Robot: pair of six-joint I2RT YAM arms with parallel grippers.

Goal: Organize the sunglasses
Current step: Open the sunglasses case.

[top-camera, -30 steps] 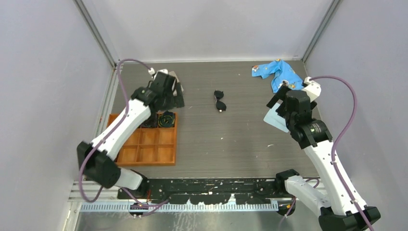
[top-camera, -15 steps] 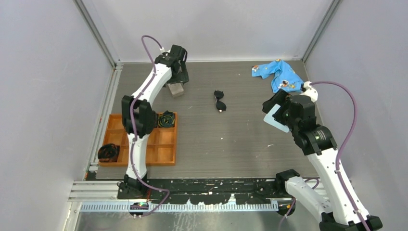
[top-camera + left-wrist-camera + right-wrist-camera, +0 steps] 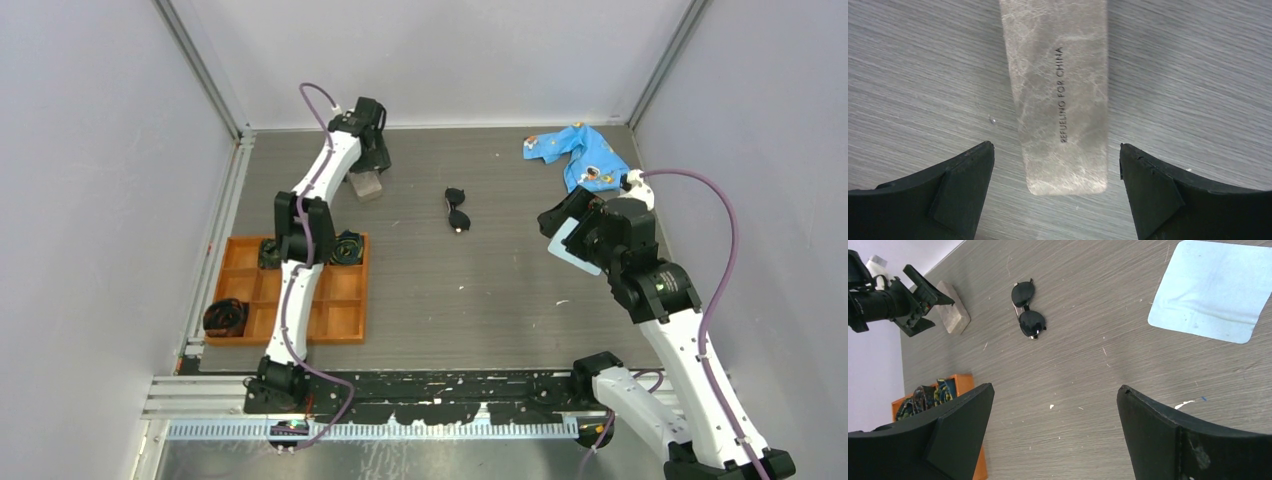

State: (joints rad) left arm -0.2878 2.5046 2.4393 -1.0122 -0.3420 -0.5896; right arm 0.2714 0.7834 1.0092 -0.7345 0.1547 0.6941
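Honestly, this one's barely out of the gate. The sunglasses (image 3: 457, 209) are lying loose on the counter (image 3: 480, 290), a bit above the middle of the top view, and they're well apart from both arms. In the right wrist view they sit upper left of centre. I can't tell from either shot whether their thin arms are folded in.

The left claw (image 3: 1055, 150) is in the upper left of the top view, hanging right over the grey-tan case (image 3: 1058, 95). Its wrist cam shows the jaws spread wide with the end of the case between them and a clear gap on each side, so it's released and gripping nothing. Only the outside of the case shows, so it looks shut to me.

The right claw (image 3: 1052, 390) is spread wide too, with nothing between the fingers. It hovers at the right of the top view, near a pale blue cloth (image 3: 1210, 290).

So my read is zero done so far. What's left — grab the case, get it open, pick up the sunglasses and put them away. The orange tray (image 3: 345, 318) at lower left has dark bundles in its top row, but no sunglasses in it.
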